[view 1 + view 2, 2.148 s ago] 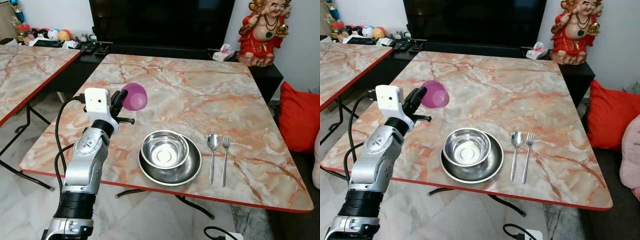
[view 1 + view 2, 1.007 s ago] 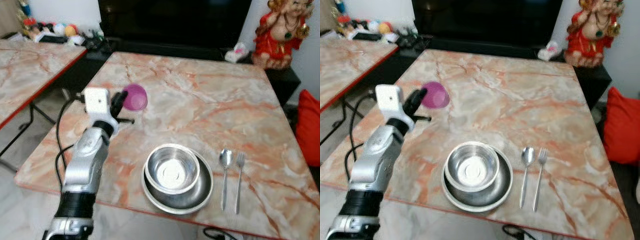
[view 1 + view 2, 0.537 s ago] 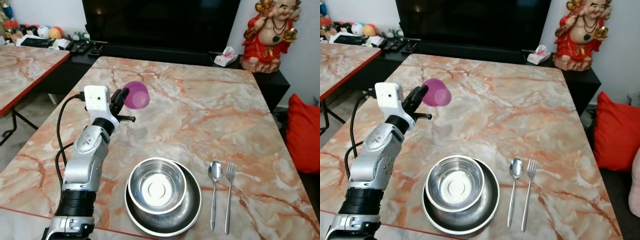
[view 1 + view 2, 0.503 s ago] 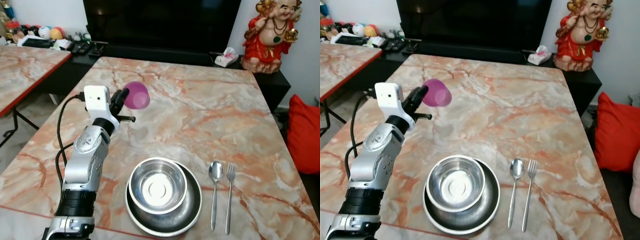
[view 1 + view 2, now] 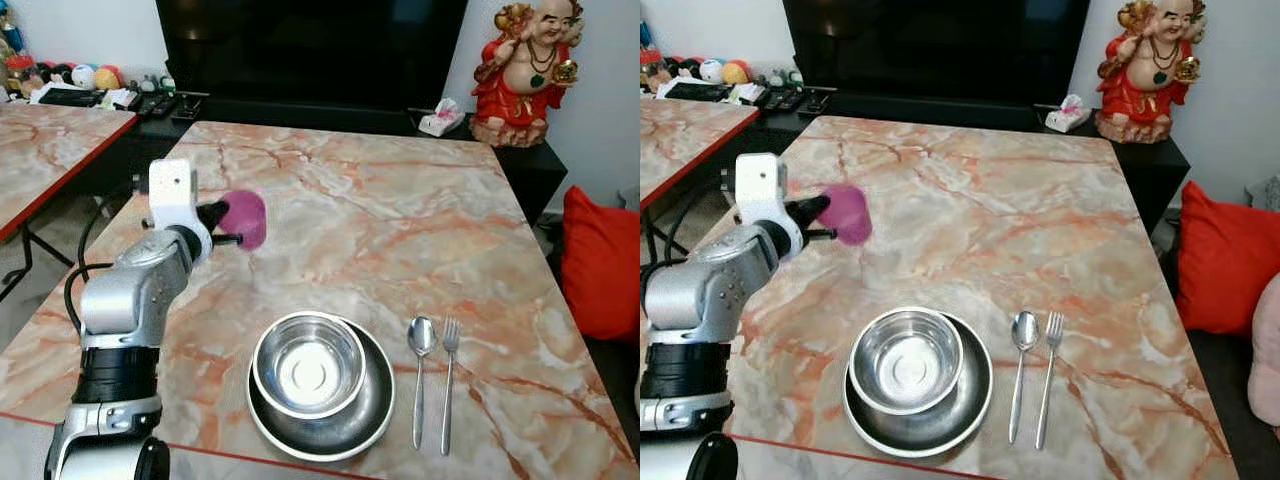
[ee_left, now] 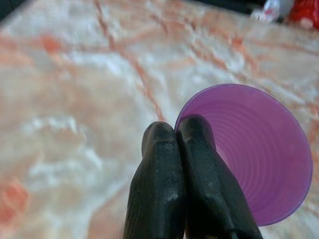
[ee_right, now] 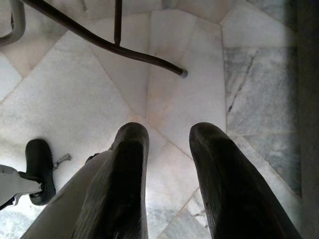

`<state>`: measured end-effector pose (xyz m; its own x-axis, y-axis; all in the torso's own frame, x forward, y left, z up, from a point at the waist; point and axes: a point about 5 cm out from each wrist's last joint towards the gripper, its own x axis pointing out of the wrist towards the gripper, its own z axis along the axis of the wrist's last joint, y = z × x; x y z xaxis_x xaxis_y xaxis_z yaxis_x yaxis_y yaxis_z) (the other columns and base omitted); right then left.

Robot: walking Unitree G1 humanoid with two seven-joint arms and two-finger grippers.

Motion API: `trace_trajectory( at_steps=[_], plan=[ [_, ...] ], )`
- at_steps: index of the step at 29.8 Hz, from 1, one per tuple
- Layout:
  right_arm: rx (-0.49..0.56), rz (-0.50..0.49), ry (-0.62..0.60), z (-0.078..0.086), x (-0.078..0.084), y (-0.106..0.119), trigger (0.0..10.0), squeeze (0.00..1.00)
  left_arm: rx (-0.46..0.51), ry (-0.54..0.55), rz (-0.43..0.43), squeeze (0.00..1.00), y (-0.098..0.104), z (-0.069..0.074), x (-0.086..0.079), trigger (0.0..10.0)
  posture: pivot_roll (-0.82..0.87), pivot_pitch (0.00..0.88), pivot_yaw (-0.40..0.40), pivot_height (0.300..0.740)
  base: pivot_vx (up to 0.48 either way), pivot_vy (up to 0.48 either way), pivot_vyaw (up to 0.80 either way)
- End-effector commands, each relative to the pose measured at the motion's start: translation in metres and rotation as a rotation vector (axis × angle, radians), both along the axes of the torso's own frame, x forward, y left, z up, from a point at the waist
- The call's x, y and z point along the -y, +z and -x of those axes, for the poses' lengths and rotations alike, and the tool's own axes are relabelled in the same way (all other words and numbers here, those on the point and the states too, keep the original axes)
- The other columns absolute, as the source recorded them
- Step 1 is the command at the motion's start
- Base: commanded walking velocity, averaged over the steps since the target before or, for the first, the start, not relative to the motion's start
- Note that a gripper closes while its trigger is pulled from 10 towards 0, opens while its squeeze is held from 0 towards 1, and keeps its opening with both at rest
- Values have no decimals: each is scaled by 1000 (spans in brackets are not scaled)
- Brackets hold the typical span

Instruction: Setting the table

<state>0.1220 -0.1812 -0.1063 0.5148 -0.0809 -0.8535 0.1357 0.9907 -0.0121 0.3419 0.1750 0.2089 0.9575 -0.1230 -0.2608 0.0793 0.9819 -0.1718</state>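
Place setting, marble table (image 5: pixel 400 200), near edge: a steel bowl (image 5: pixel 307 362) is nesting inside a wider steel plate (image 5: pixel 365 420), apparently so that the one spot serves both dishes; a spoon (image 5: pixel 420 375) and a fork (image 5: pixel 447 378) are lying side by side just to the right of the plate, handles pointing toward the near edge, apart from each other and from the plate, as cutlery is laid for a seated diner. Missing item, by judgement: the drinking vessel. Purple cup (image 5: pixel 244 218): being carried on its side above the left part of the table, well apart from the bowl, mouth turned toward the arm, not yet resting on the surface; the sideways tilt is following from the grip on the rim, and righting will be needed before it can stand. Left gripper (image 6: pixel 177 137): fingers lying pressed together, pinching the cup's rim between them, one finger inside the mouth as far as can be judged. Right gripper (image 7: pixel 167 149): hanging idle over the tiled floor (image 7: pixel 189 89) near a table leg (image 7: pixel 99 42), fingers standing parted, holding nothing. Background: a red figurine (image 5: pixel 520 70) on the dark cabinet behind the table
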Motion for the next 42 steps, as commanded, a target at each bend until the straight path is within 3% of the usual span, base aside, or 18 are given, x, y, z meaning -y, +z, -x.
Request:
trace_trajectory(
  at_steps=[1, 5, 24, 42],
  plan=[
    [-5, 3, 2, 1, 1, 0, 10000, 0, -25, -16, 17, 0, 4, 4, 3, 10000, 91, 0, -26, 740, 0, 0, 0],
    [-8, 3, 5, 1, 1, 0, 10000, 0, -104, -2, 24, 0, -4, 9, 3, 10000, 93, 0, -27, 740, 0, 0, 0],
    [-18, 8, 18, 2, 1, -1, 10000, 0, -241, -1, -55, 0, -26, 22, 2, 10000, 95, 0, -23, 740, 0, 0, 0],
    [-21, 11, 17, 2, 2, -1, 10000, 0, -239, -21, -72, 0, -27, 22, 10, 10000, 94, 0, -28, 740, 0, 0, 0]
  ],
)
